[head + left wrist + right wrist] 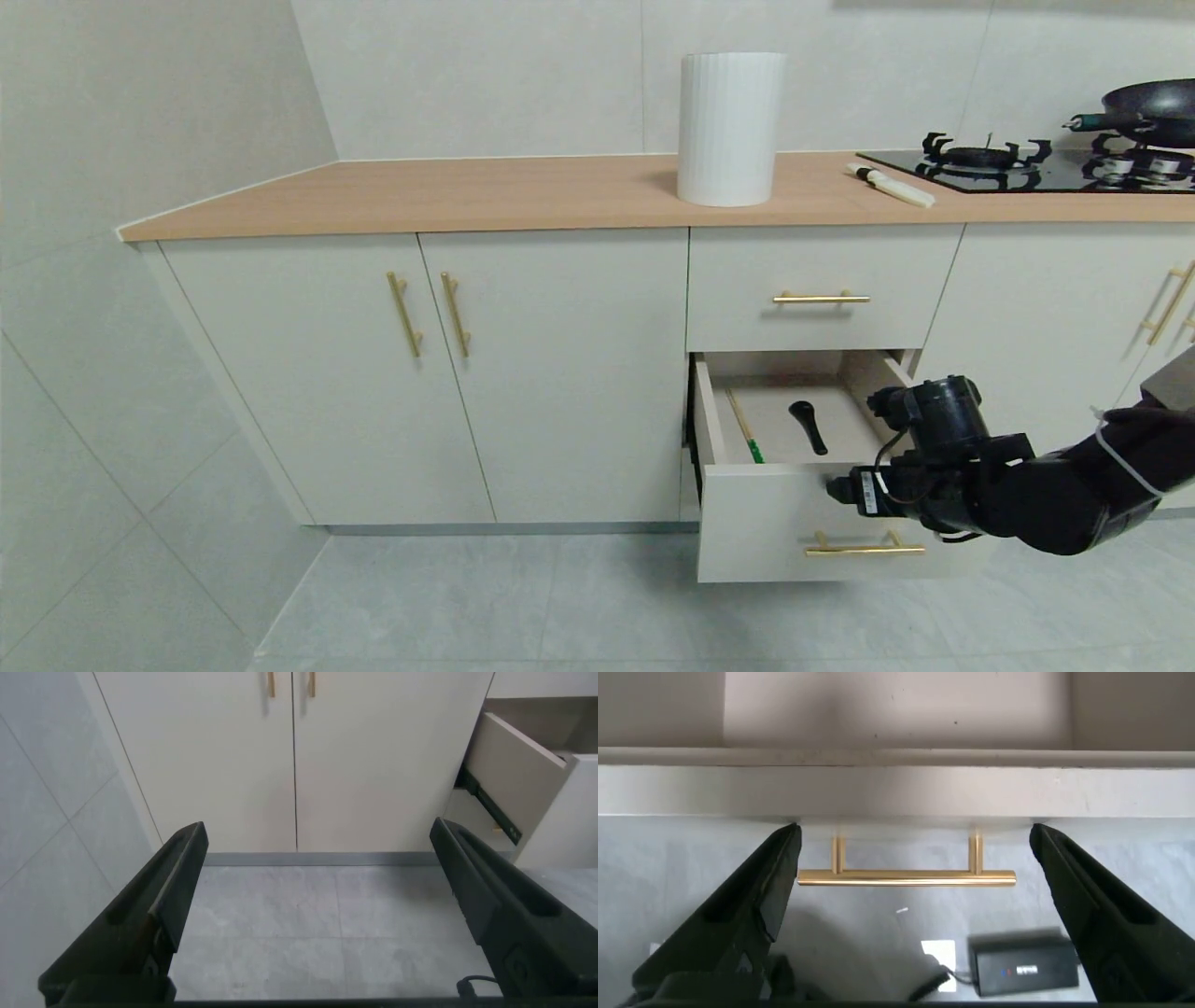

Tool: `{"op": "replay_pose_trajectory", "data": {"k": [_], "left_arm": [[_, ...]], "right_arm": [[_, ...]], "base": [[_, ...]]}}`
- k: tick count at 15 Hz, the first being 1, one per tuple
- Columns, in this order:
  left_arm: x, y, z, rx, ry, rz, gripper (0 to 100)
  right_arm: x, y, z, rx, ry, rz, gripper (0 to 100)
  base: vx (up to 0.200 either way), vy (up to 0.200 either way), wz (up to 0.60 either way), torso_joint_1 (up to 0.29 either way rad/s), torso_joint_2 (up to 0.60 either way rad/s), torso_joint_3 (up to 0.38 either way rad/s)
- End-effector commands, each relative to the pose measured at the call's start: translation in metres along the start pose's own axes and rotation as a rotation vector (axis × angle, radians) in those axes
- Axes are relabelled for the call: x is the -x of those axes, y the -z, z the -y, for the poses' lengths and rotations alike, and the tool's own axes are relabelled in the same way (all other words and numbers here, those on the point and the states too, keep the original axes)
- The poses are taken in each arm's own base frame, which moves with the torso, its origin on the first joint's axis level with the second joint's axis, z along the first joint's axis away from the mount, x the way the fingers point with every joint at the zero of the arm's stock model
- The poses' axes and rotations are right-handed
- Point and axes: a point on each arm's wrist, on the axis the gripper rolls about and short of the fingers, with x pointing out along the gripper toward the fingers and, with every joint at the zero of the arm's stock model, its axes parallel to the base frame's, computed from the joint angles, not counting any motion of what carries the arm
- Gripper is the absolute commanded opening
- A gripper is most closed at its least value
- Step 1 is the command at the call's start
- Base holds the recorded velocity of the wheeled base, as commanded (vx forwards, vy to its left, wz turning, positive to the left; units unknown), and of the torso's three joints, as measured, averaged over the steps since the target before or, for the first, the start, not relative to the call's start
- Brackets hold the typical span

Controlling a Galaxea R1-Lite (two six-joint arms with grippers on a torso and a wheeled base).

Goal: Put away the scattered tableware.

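Two pieces of tableware lying inside the open drawer (794, 523): chopsticks (744, 427) with green ends along its left wall, a black spoon (809, 427) beside them near the middle, both with long axes running front to back. One more slim pale utensil (890, 184) out on the countertop (467, 191), just beside the hob (1027, 173), angled across the wood, well above and behind the drawer.

Right gripper (896, 485): spread wide, holding nothing, hanging just in front of the drawer's front panel, near the gold handle (865, 548). From the right wrist view, handle (906, 877) lying crosswise, framed between the two fingers (775, 887), not touched. Long axis of the bar level and parallel to the drawer front, spanning most of the gap between the fingers. Clearly the nearer arm, both for the handle and for the piece up by the hob.

Left gripper (318, 831): likewise fully parted and empty, low over the grey floor tiles (308, 915), facing the double cabinet doors (299, 756), with the drawer's side farther along the cabinet run, well apart.

Probably a choice between pushing the drawer shut and fetching the last piece first; for the latter, a lift to counter height and a pinch across the narrow width.

Smooth wood-look worktop carrying a tall white ribbed canister (731, 128) and, on the far burner, a dark pan (1153, 107); pale tiled walls (140, 140) all round
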Motion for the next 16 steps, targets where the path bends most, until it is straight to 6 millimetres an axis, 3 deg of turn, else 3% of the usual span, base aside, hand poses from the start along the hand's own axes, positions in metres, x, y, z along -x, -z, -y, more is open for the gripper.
{"op": "replay_pose_trajectory", "data": {"k": [1,8,16], "left_arm": [[0.000,0.000,0.000,0.000,0.000,-0.001,100],[0.000,0.000,0.000,0.000,0.000,-0.001,100],[0.000,0.000,0.000,0.000,0.000,-0.001,100]], "right_arm": [[-0.013,-0.007,-0.003,0.000,0.002,0.011,100],[-0.048,-0.041,-0.009,-0.003,0.009,0.054,100],[-0.087,-0.061,-0.001,-0.035,0.032,0.103,100]], "base": [[0.000,0.000,0.00,0.000,0.00,0.000],[0.000,0.000,0.00,0.000,0.00,0.000],[0.000,0.000,0.00,0.000,0.00,0.000]]}}
